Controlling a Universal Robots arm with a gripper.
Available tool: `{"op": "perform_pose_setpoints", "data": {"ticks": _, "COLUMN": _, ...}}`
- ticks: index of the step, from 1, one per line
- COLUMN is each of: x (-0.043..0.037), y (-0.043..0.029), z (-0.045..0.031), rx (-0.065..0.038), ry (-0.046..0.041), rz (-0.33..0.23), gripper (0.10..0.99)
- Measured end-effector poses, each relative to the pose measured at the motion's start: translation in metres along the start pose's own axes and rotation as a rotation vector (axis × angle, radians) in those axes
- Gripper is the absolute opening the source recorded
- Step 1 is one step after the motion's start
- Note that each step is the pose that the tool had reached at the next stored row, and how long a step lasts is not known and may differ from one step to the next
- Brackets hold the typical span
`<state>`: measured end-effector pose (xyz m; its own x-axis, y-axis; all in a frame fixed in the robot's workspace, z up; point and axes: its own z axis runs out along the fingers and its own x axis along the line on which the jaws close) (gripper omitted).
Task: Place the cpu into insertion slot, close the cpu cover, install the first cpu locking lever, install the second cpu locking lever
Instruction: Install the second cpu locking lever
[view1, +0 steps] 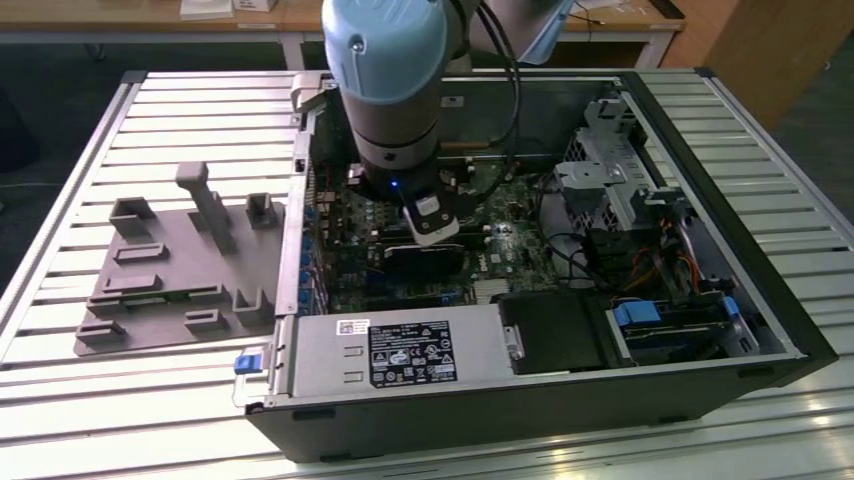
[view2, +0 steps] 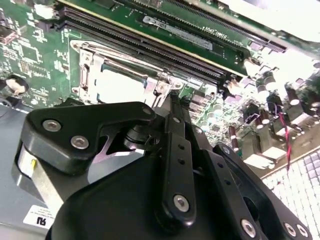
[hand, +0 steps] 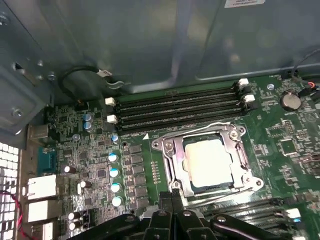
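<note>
In the exterior view, the hand (view1: 434, 232) hung inside the open computer case (view1: 747, 330), low over the motherboard (view1: 514, 225), near the case's middle.

In the second wrist view, its fingers (view2: 172, 107) were pressed together, gripping nothing, just beside the cpu cover (view2: 87, 65).

In the first wrist view, the cpu (hand: 208, 162) lay flat in the insertion slot (hand: 170, 165), the cover framing it. We judged the chip light, stiff and fragile beneath, best held by its edges; the thin cover takes a push on its rim.
</note>
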<state>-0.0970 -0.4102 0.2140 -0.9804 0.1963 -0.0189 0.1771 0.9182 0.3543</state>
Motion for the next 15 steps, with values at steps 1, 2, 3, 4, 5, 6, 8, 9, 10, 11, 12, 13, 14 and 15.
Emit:
{"op": "perform_pose_setpoints", "data": {"ticks": 1, "x": -0.0001, "y": 0.0004, "z": -0.0012, "rx": 0.011, "ry": -0.0021, "rz": 0.000, "gripper": 0.106}}
{"op": "perform_pose_setpoints", "data": {"ticks": 2, "x": -0.0003, "y": 0.0008, "z": -0.0021, "rx": 0.024, "ry": -0.0050, "rz": 0.000, "gripper": 0.106}}
{"op": "perform_pose_setpoints", "data": {"ticks": 3, "x": -0.0007, "y": 0.0011, "z": -0.0027, "rx": 0.039, "ry": -0.0082, "rz": 0.000, "gripper": 0.106}}
{"op": "perform_pose_setpoints", "data": {"ticks": 4, "x": -0.0012, "y": 0.0013, "z": -0.0032, "rx": 0.055, "ry": -0.0118, "rz": 0.001, "gripper": 0.106}}
{"op": "perform_pose_setpoints", "data": {"ticks": 5, "x": -0.0021, "y": 0.0016, "z": -0.0035, "rx": 0.071, "ry": -0.0155, "rz": 0.001, "gripper": 0.106}}
{"op": "perform_pose_setpoints", "data": {"ticks": 6, "x": -0.0032, "y": 0.0019, "z": -0.0036, "rx": 0.086, "ry": -0.0187, "rz": 0.002, "gripper": 0.106}}
{"op": "perform_pose_setpoints", "data": {"ticks": 8, "x": -0.0063, "y": 0.0025, "z": -0.0033, "rx": 0.104, "ry": -0.0227, "rz": 0.003, "gripper": 0.106}}
{"op": "perform_pose_setpoints", "data": {"ticks": 9, "x": -0.0085, "y": 0.0029, "z": -0.0032, "rx": 0.106, "ry": -0.0233, "rz": 0.003, "gripper": 0.106}}
{"op": "perform_pose_setpoints", "data": {"ticks": 10, "x": -0.0106, "y": 0.0033, "z": -0.0029, "rx": 0.106, "ry": -0.0236, "rz": 0.004, "gripper": 0.106}}
{"op": "perform_pose_setpoints", "data": {"ticks": 11, "x": -0.0129, "y": 0.0038, "z": -0.0027, "rx": 0.106, "ry": -0.0236, "rz": 0.004, "gripper": 0.106}}
{"op": "perform_pose_setpoints", "data": {"ticks": 12, "x": -0.0151, "y": 0.0044, "z": -0.0025, "rx": 0.107, "ry": -0.0237, "rz": 0.004, "gripper": 0.106}}
{"op": "perform_pose_setpoints", "data": {"ticks": 13, "x": -0.0172, "y": 0.0050, "z": -0.0022, "rx": 0.107, "ry": -0.0236, "rz": 0.004, "gripper": 0.106}}
{"op": "perform_pose_setpoints", "data": {"ticks": 14, "x": -0.0193, "y": 0.0058, "z": -0.0019, "rx": 0.107, "ry": -0.0237, "rz": 0.004, "gripper": 0.106}}
{"op": "perform_pose_setpoints", "data": {"ticks": 15, "x": -0.0213, "y": 0.0068, "z": -0.0015, "rx": 0.107, "ry": -0.0237, "rz": 0.004, "gripper": 0.106}}
